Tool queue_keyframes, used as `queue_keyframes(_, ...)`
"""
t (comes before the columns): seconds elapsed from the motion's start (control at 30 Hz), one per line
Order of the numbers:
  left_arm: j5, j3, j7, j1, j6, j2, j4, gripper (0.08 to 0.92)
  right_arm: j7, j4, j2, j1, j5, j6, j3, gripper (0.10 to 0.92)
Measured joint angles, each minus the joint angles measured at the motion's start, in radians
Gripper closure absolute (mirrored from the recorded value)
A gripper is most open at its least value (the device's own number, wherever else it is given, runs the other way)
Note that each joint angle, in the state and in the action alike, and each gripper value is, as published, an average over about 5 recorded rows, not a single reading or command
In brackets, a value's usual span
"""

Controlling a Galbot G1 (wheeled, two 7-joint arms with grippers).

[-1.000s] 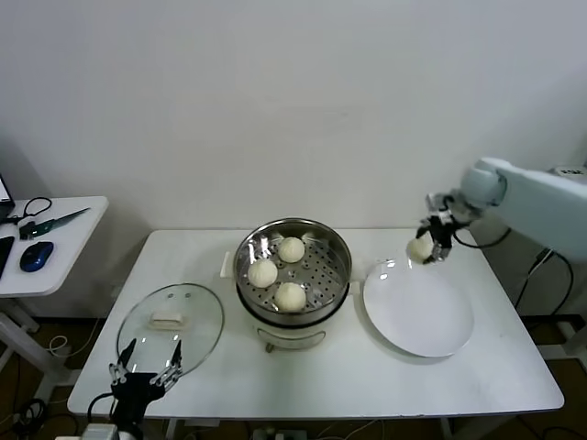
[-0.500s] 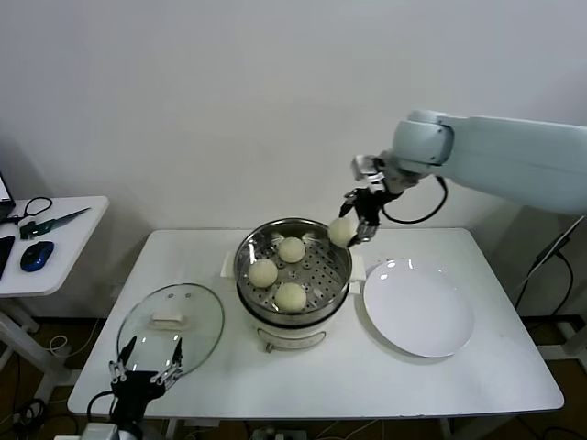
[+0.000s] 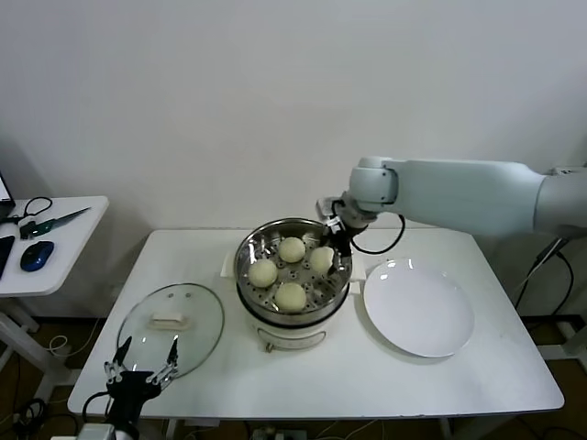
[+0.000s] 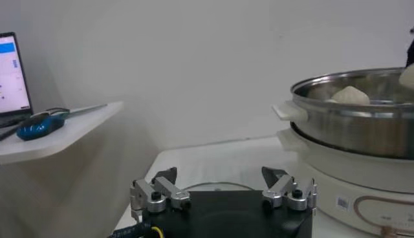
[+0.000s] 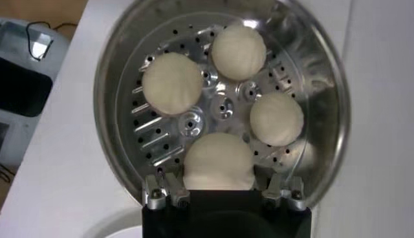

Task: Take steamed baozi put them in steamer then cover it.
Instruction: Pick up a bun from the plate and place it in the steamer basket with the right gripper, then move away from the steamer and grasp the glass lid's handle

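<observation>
The steamer [image 3: 246,240] stands mid-table on its cream base. Three baozi [image 3: 292,248] [image 3: 262,272] [image 3: 291,296] lie on its perforated bottom. My right gripper [image 3: 330,249] reaches into the basket's right side, shut on the fourth baozi [image 3: 320,260], which is low over the bottom. In the right wrist view the held baozi [image 5: 218,160] sits between the fingers of the right gripper [image 5: 218,185], with the other three [image 5: 239,52] beyond it. The cover [image 3: 197,316] lies flat on the table left of the steamer. My left gripper [image 3: 142,373] is open and empty at the table's front left edge.
An empty white plate [image 3: 417,312] lies right of the steamer. A side table [image 3: 64,240] at the far left holds a blue mouse [image 3: 37,256] and cables. In the left wrist view the steamer [image 4: 356,123] rises to one side of the left gripper [image 4: 223,189].
My right arm carried the baozi from above the plate leftward over the steamer rim and lowered it into the basket. The left arm has barely moved.
</observation>
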Motion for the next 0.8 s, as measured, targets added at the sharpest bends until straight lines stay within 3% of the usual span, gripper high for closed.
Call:
queue_keyframes(0.3,0.000,-0.001,0.000,-0.005,0.000,0.000,0.003,0.177,0.005,-0.042,0.027,-0.052,-0.029,-0.001,0.012,0.300)
queue_keyframes(0.5,-0.003,-0.005,0.000,-0.006,0.004,0.000,-0.001,0.177,-0.006,-0.053,0.026,-0.053,-0.015,0.013,0.034,0.210)
queue_keyframes(0.8,-0.014,-0.005,-0.001,-0.007,0.023,0.003,-0.020,0.177,-0.051,-0.073,-0.030,0.012,0.063,0.046,0.076,0.202)
